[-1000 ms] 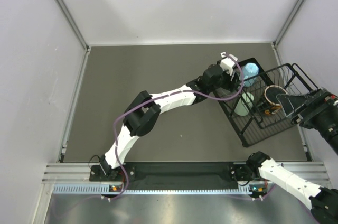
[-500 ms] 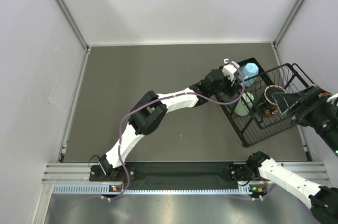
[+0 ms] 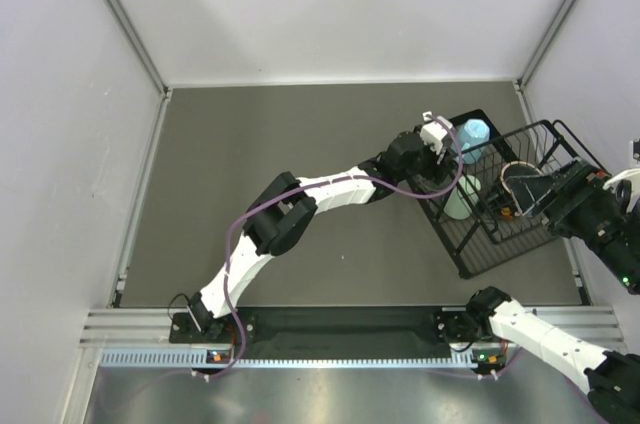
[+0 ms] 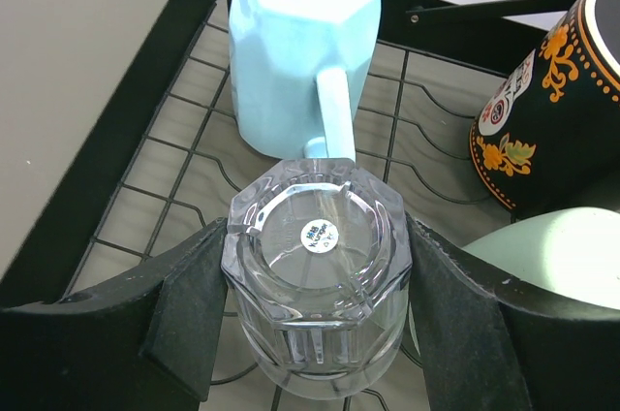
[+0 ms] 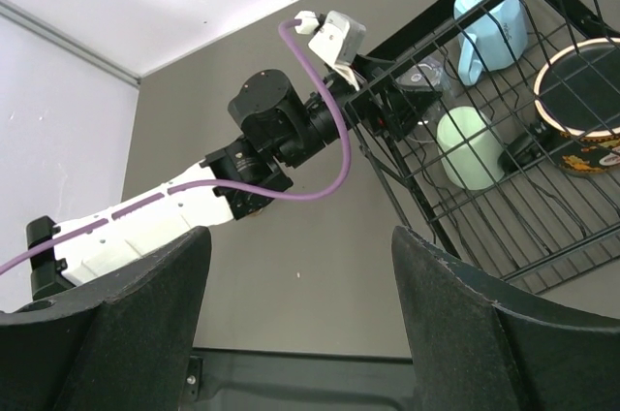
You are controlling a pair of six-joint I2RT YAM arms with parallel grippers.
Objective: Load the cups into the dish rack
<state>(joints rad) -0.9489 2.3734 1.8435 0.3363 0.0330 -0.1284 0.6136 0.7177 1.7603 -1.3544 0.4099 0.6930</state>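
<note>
Over the dish rack (image 4: 145, 159) floor, the left hand (image 4: 320, 306) clamps the inverted clear ribbed cup (image 4: 312, 232), just beside the light blue mug (image 4: 300, 43); mint green tumbler (image 4: 552, 256) and dark mug (image 4: 562, 110) lie alongside; right hand (image 5: 300, 333) wide apart, empty.

The mug (image 4: 300, 52) was light blue, the ribbed cup (image 4: 315, 285) clear, and the tumbler (image 4: 557, 256) mint green. The dark mug (image 4: 562, 110) was black with orange floral trim. The dish rack (image 4: 97, 178) was black wire on a grey-brown tabletop (image 3: 280, 144).
</note>
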